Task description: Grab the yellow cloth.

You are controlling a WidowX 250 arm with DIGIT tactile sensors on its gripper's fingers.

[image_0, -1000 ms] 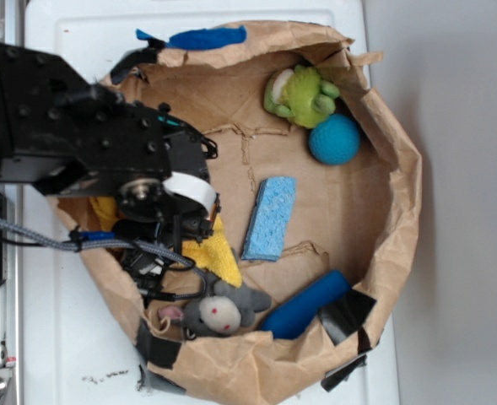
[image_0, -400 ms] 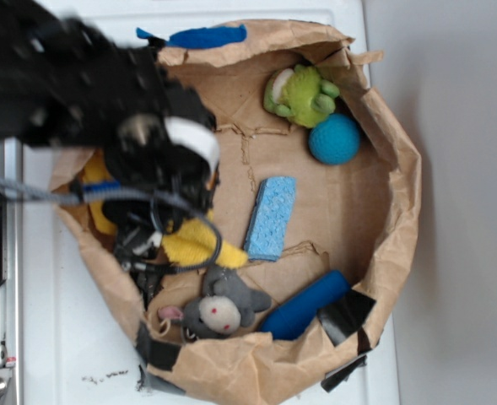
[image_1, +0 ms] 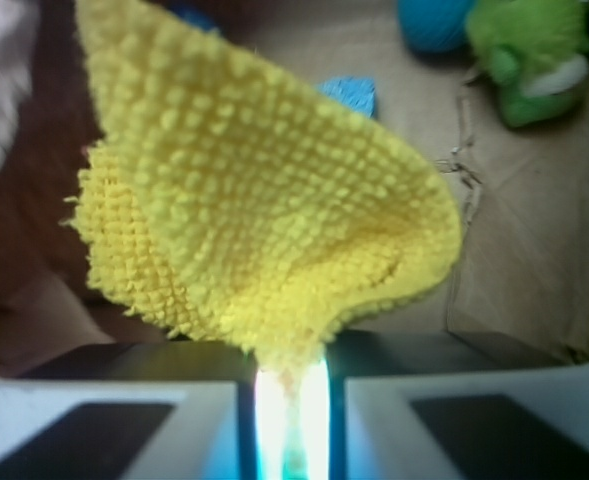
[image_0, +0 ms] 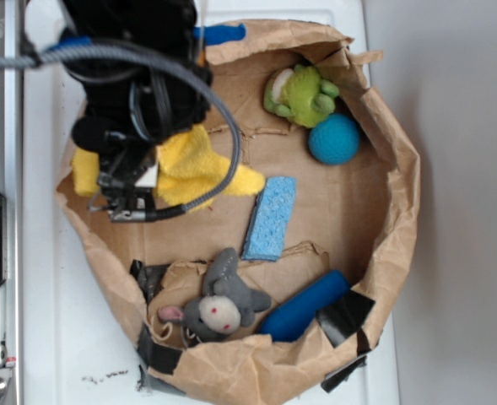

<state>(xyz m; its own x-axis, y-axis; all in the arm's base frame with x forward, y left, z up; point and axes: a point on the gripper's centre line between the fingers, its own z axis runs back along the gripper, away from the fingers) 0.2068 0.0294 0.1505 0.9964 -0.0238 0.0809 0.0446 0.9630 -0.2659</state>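
Gripper pinches the yellow cloth, which hangs clear toward 10 o'clock of the bag; grab looks done

The arm has risen, carrying the yellow cloth off the grey mouse toy.

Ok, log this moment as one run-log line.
pincer: shut on yellow cloth | cloth: lifted, hanging over paper bag | sponge: untouched
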